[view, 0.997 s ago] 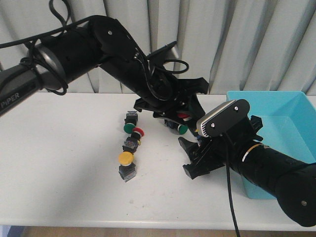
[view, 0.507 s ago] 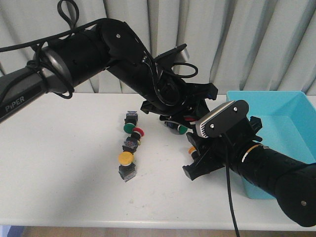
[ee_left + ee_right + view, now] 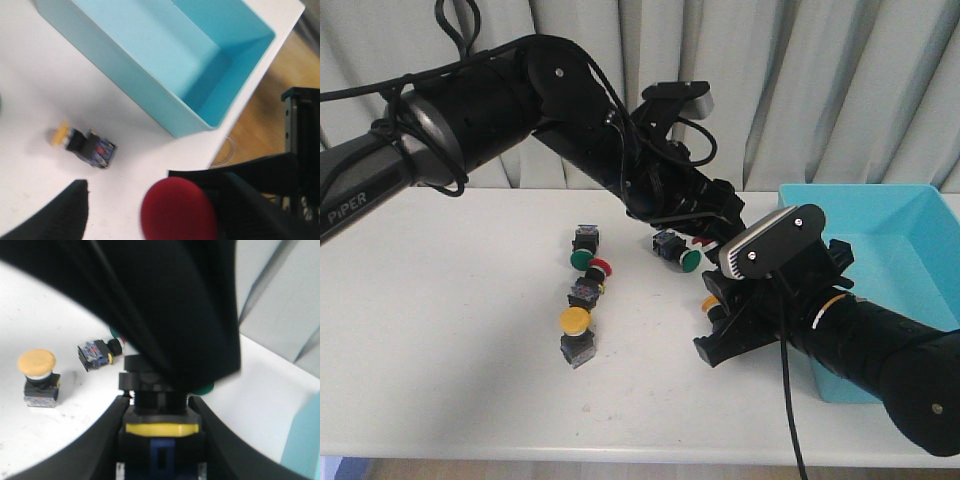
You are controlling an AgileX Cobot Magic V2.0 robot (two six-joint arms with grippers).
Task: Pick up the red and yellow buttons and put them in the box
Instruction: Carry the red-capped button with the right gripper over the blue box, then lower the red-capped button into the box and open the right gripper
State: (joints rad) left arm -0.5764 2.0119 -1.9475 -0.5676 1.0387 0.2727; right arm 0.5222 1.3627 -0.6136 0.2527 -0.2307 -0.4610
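Note:
My left gripper hangs above the table left of the turquoise box, opening round a red button whose cap shows at the bottom of the left wrist view. My right gripper is well above the table beside the box's left wall. Its fingers press both sides of the red button's body. The left wrist view shows a yellow button lying on its side near the box, with no fingers round it there.
A green-capped button lies under the left arm. A column of buttons stands mid-table: a green cap, a red cap and a yellow cap on a black body. The left arm crosses above the right gripper.
The left gripper has hardly moved from its place at the red button. The right gripper has hardly moved. A yellow cap has come into sight on the table below it.

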